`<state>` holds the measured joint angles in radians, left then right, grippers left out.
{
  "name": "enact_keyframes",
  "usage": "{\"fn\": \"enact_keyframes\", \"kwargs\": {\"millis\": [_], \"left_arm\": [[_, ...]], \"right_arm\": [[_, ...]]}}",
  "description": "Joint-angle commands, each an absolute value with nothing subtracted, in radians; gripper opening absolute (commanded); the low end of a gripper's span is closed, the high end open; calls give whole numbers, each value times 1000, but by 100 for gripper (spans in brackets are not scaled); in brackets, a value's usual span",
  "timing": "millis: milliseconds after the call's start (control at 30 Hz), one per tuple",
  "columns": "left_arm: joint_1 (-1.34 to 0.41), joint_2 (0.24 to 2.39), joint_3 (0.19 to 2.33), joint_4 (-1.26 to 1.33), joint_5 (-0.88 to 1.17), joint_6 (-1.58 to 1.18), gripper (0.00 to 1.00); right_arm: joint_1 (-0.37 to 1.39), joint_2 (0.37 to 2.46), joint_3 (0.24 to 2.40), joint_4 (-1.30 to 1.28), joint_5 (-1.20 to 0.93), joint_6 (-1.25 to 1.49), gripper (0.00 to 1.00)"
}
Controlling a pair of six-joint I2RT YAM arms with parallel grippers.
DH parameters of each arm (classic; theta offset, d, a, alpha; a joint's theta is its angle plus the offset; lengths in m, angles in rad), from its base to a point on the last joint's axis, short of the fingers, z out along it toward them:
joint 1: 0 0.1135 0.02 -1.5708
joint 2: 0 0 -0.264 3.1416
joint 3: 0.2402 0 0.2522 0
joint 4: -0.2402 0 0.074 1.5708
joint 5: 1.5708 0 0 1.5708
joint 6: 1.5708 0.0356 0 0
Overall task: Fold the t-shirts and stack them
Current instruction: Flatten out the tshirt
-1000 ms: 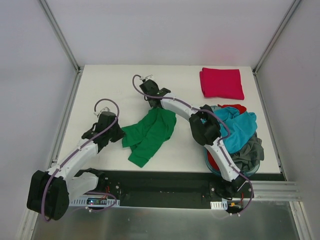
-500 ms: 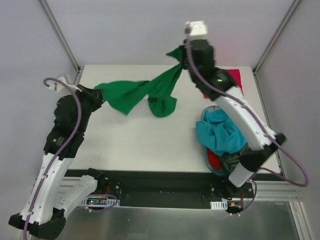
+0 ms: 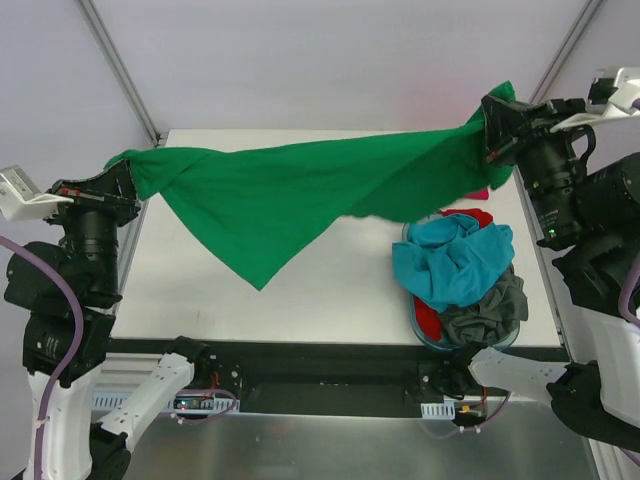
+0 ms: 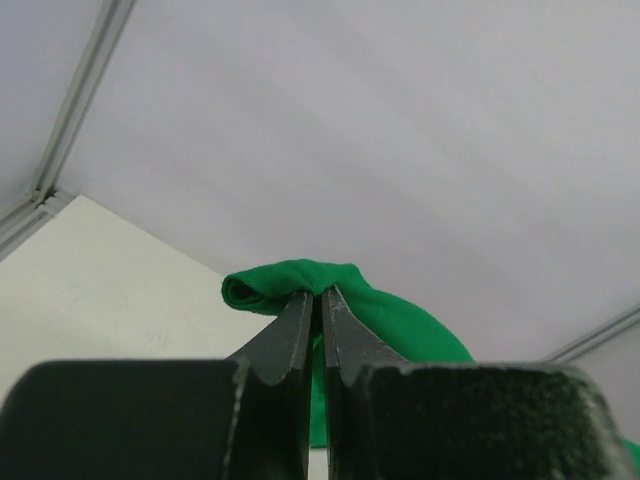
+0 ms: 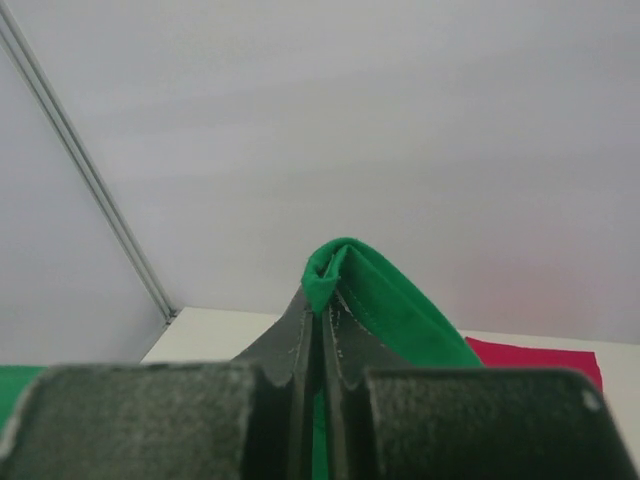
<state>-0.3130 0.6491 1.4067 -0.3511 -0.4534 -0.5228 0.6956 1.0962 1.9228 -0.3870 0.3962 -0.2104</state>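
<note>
White desk (image 3: 330, 295) between pale grey walls carries a blue tub (image 3: 409, 312) at its near right corner, heaped with teal (image 3: 450, 262), dark grey (image 3: 492, 305) and red (image 3: 472, 214) t-shirts. Above the desk the green t-shirt (image 3: 290, 195) hangs stretched in the air. The left jaws are clamped on its bunched end over the left edge, the right jaws on the other over the far right corner. A loose point droops between. A crimson-pink t-shirt (image 5: 540, 355) lies behind.

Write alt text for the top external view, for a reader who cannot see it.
The left gripper and right gripper hold a green t-shirt stretched in the air above the white table. A tub of crumpled shirts sits at right.
</note>
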Motion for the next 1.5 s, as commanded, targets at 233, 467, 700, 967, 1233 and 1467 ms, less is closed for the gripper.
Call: {"fn": "enact_keyframes", "kwargs": {"millis": [233,467,700,967,1233,1467], "left_arm": [[-308,739,1460,-370,-686,-430,0],[-308,742,1462,-371,-732,-405,0],[-310,706,1450,-371,-729,-408,0],[-289,1041,1578,-232,-683,-312,0],[-161,1481,2170,-307,-525,-209,0],[-104,1442,2133,-331,-511,-196,0]], "right_arm": [[696,1035,1809,-344,459,-256,1],[696,1012,1758,-357,422,-219,0],[696,996,1775,-442,377,-153,1],[626,1193,1874,-422,421,-204,1],[450,1555,2273,-423,221,-143,1],[428,1497,2133,-414,158,-103,1]]}}
